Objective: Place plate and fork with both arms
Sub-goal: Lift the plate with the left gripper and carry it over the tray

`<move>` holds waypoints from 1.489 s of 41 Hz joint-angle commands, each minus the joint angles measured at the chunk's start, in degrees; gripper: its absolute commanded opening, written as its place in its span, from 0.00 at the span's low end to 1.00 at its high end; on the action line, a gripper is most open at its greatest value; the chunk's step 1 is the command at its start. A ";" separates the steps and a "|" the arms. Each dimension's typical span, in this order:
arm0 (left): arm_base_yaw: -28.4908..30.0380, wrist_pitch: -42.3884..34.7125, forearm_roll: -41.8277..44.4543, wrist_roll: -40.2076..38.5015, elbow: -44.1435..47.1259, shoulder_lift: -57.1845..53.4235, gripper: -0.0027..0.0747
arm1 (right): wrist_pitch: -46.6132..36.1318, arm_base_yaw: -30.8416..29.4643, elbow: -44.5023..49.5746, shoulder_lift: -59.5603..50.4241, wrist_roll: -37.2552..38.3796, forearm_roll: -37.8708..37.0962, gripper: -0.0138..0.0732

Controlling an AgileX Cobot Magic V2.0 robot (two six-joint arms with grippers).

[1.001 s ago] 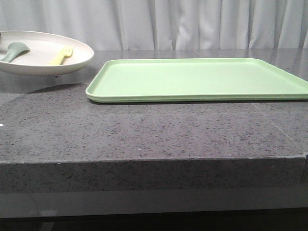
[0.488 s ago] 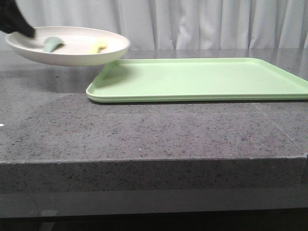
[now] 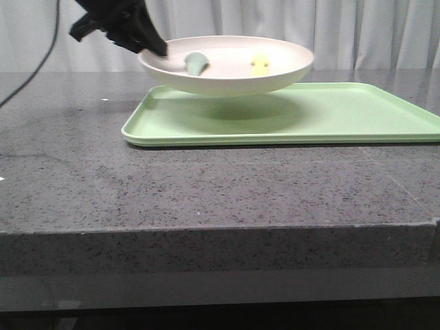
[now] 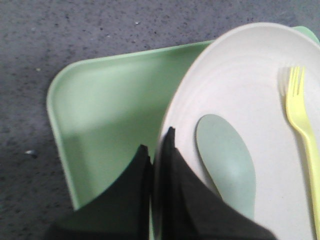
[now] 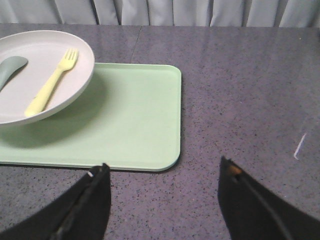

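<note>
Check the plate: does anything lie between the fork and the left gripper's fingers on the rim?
Yes: the grey-green spoon lies on the plate between the fork and the left gripper, clearest in the left wrist view.

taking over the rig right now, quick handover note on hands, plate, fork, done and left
Left hand: shut on the plate rim, holding it in the air above the left part of the green tray.
Right hand: open, empty, over the bare counter beside the tray.
Fork: lying in the plate beside a grey-green spoon.
Done: plate lifted over the tray.
Left: set the plate down, place the fork.
</note>
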 commanded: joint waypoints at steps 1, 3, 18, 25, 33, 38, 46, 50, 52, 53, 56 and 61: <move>-2.13 -5.48 -3.67 -3.02 -1.98 -3.01 0.01 | -4.29 -0.28 -2.00 0.66 -0.30 -0.34 0.72; -3.19 -6.38 -2.35 -5.14 -1.98 -2.78 0.01 | -4.29 -0.28 -2.00 0.66 -0.30 -0.34 0.72; -4.58 -8.08 4.09 -8.91 -1.98 -2.75 0.01 | -4.29 -0.28 -2.00 0.66 -0.30 -0.34 0.72; -4.58 -8.30 4.44 -8.91 -1.98 -2.65 0.01 | -4.29 -0.28 -2.00 0.66 -0.30 -0.34 0.72; -5.09 -8.20 6.98 -8.91 -1.98 -2.50 0.01 | -4.29 -0.28 -2.00 0.66 -0.30 -0.34 0.72; -5.19 -7.83 7.58 -8.91 -1.98 -2.41 0.01 | -4.29 -0.28 -2.00 0.66 -0.30 -0.34 0.72; -5.19 -7.69 7.58 -8.91 -1.98 -2.41 0.01 | -4.29 -0.28 -2.00 0.66 -0.30 -0.34 0.72; -5.19 -7.65 7.58 -8.91 -1.98 -2.41 0.01 | -4.29 -0.28 -2.00 0.66 -0.30 -0.34 0.72; -5.19 -7.65 7.58 -8.91 -1.98 -2.41 0.01 | -4.29 -0.28 -2.00 0.66 -0.30 -0.34 0.72; -5.19 -7.65 7.58 -8.91 -1.98 -2.41 0.01 | -4.29 -0.28 -2.00 0.66 -0.30 -0.34 0.72; -5.19 -7.56 7.58 -8.91 -1.98 -2.41 0.01 | -4.29 -0.28 -2.00 0.66 -0.30 -0.34 0.72; -5.19 -7.56 7.58 -8.91 -1.98 -2.41 0.01 | -4.29 -0.28 -2.00 0.66 -0.30 -0.34 0.72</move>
